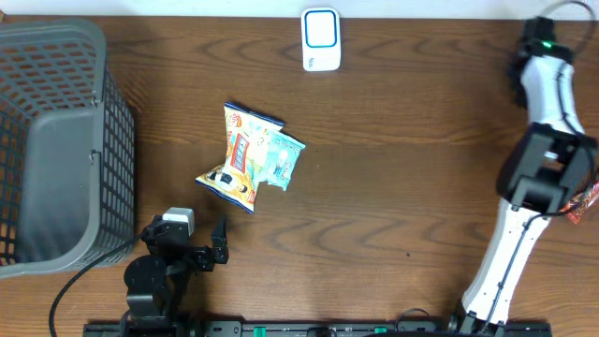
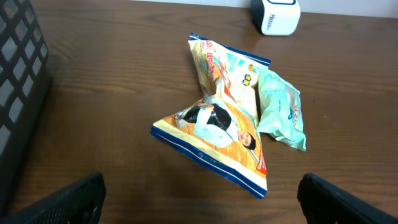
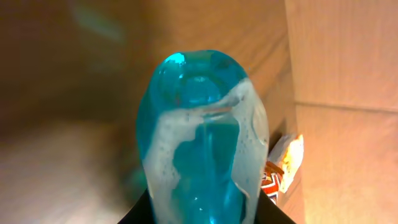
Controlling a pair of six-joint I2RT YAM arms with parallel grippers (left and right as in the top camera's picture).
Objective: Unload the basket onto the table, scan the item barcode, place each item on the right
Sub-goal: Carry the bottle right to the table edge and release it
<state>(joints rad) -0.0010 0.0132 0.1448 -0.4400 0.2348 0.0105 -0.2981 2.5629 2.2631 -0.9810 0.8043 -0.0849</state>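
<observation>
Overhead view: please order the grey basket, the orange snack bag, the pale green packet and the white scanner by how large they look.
1. grey basket
2. orange snack bag
3. pale green packet and white scanner: they look about alike, so I do not rank them.

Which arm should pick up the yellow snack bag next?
Left. The left gripper is open and right beside the snack bag, pointing at it. The right gripper is far off to the side and is holding a blue item.
</observation>
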